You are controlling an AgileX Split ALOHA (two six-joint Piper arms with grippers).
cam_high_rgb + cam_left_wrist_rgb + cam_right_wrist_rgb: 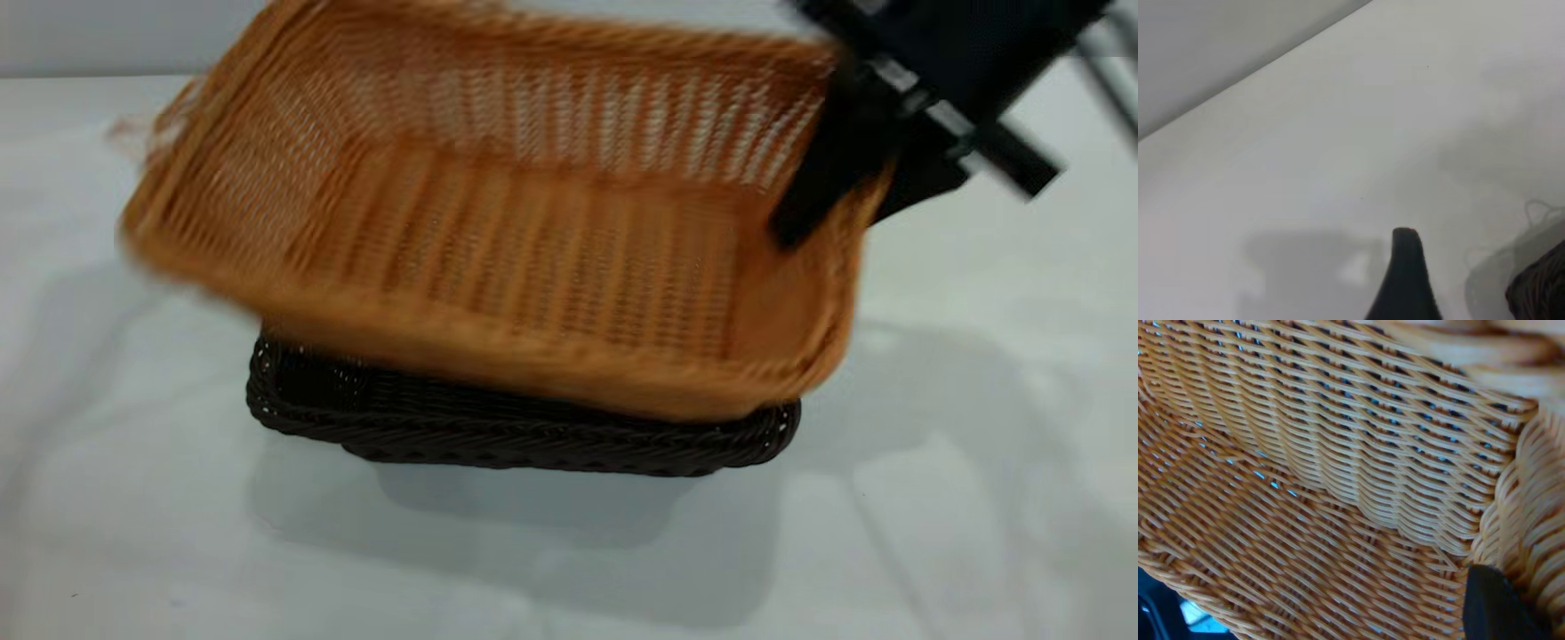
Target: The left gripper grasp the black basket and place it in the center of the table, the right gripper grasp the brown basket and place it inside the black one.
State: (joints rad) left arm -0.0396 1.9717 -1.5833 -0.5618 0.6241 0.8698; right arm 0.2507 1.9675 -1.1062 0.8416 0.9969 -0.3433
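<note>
The brown basket point(498, 231) hangs tilted in the air, its near edge low over the black basket point(498, 440). The black basket rests on the table point(978, 498) near the middle, mostly hidden behind the brown one. My right gripper point(840, 178) is shut on the brown basket's right rim. The right wrist view shows the weave point(1325, 473) and one dark finger point(1498, 607) inside the wall. My left gripper is out of the exterior view. In the left wrist view one finger point(1406, 273) shows over bare table, apart from a corner of the black basket point(1543, 290).
The pale table surface surrounds the baskets on all sides. Thin loose loops point(1538, 213) stick out from the brown basket's rim. The table's far edge point(1251, 73) meets a grey wall.
</note>
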